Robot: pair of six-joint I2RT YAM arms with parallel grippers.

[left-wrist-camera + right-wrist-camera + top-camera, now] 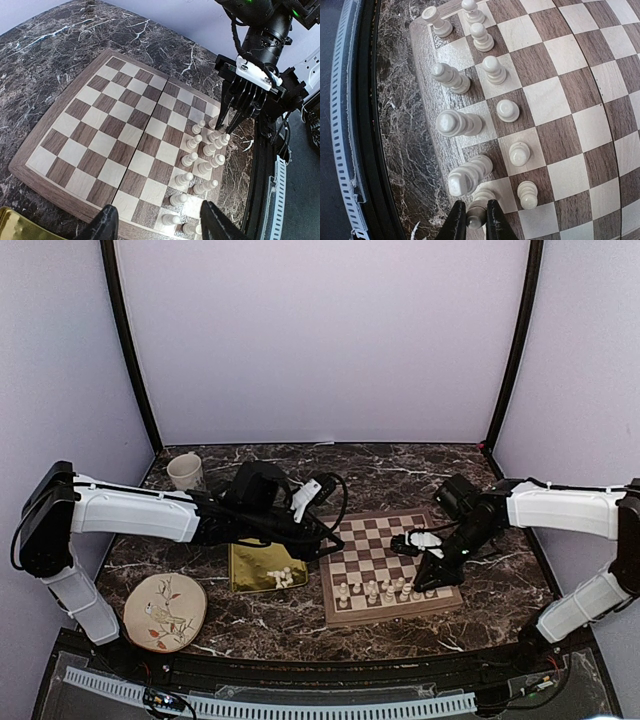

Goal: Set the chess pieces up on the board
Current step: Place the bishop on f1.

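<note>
Right fingers: nearly closed, pinching a piece two squares in from the corner; nothing else is between them.
Pinched piece: directly between the fingertips, on the board's edge row, two squares in from the corner closest to them. It looks upright, its long axis running up into the grip. Judged from this, the coming move is a small further closing and a straight lift along that axis.
Nearest neighbour: a taller piece stands just beyond the fingertips and to one side, close enough to be knocked by any sideways drift.
Chess pieces: two rows run away from the right fingers along that edge of the board, one piece per square, none touching.
Board: beyond those rows the checkered squares are bare.
Nearer arm: the right, already on the piece.
Left fingers: about half open and holding nothing, hovering over the opposite end of the same rows.
Gold tray: off the board on the left fingers' side, with a few more pieces on it, so the task seems well along but unfinished.
Bench: dark veined marble, level.
Room: plain pale walls close around the bench.
</note>
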